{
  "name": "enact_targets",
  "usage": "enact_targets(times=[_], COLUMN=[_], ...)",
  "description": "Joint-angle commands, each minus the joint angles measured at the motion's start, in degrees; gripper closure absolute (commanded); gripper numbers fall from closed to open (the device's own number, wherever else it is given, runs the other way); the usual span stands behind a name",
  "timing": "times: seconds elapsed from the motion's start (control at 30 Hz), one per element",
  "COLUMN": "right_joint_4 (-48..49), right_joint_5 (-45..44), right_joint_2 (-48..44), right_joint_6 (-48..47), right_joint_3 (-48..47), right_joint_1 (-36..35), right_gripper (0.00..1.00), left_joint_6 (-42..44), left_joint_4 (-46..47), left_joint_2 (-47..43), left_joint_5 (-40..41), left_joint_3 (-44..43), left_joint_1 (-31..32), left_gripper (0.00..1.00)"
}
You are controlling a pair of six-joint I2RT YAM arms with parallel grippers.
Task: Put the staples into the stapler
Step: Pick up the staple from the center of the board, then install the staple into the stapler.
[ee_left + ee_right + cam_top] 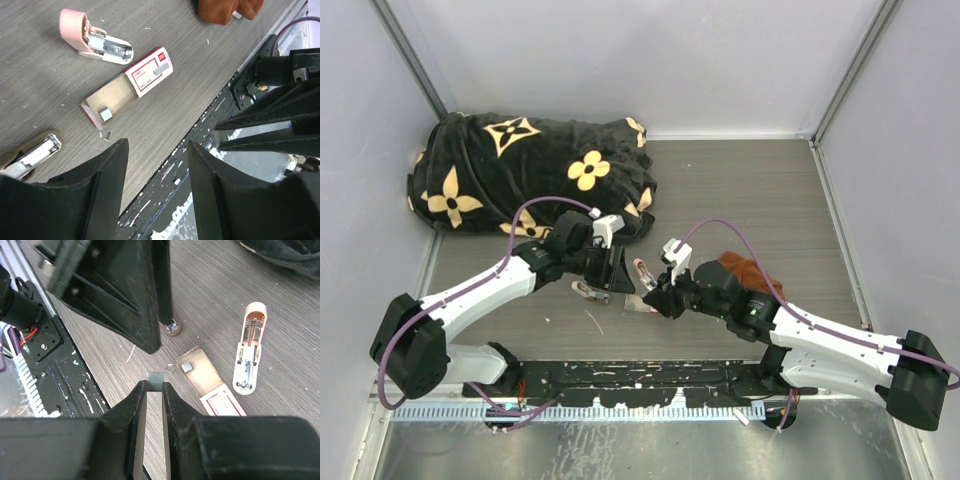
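A short strip of staples (155,379) is pinched between the narrow-set fingertips of the right gripper (154,389), over the counter (215,295). The staple box (220,402) (tray slid out, one small staple block in it) is seen just ahead-right of that gripper, and the stapler (249,350) lies opened beyond it. The left gripper (157,147) is held half-wide with nothing between its fingers; box and stapler lie ahead of it.
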State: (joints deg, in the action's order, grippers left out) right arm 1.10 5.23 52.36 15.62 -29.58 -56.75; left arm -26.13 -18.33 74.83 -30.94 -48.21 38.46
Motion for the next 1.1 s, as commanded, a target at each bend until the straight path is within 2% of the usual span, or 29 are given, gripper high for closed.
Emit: enact_targets(times=[0.0,0.13,0.3,0.47,0.8,1.07], right_joint_4=[-1.6,-6.1,-7.0,-5.9,0.4,0.9], right_joint_5=[-4.0,-6.1,-2.1,-1.0,-0.5,0.1], right_joint_2=[-0.3,3.0,9.4,14.2,21.3,24.6], right_joint_6=[-0.2,-2.5,-5.9,-9.4,-12.8,-13.9], right_joint_3=[-3.7,-6.3,-8.3,-8.6,-8.5,-9.6], right_joint_1=[0.1,1.8,6.4,9.3,9.4,10.7], right_gripper=[0.85,0.86,0.86,0.86,0.86,0.86], left_joint_6=[0.8,-1.2,-4.9,-2.3,2.9,3.1], left_joint_4=[-0.5,0.2,7.7,12.4,23.6,26.9], left_joint_2=[-6.5,-8.7,-4.9,2.0,10.6,15.0], left_joint_5=[6.9,11.1,9.6,9.3,8.9,7.3], left_joint_3=[-1.2,-1.5,-0.5,-0.9,-0.3,-0.8], left_joint_1=[-0.4,-2.2,-3.6,-3.6,-3.5,-3.5], left_gripper=[0.46,0.4,0.39,0.4,0.42,0.49])
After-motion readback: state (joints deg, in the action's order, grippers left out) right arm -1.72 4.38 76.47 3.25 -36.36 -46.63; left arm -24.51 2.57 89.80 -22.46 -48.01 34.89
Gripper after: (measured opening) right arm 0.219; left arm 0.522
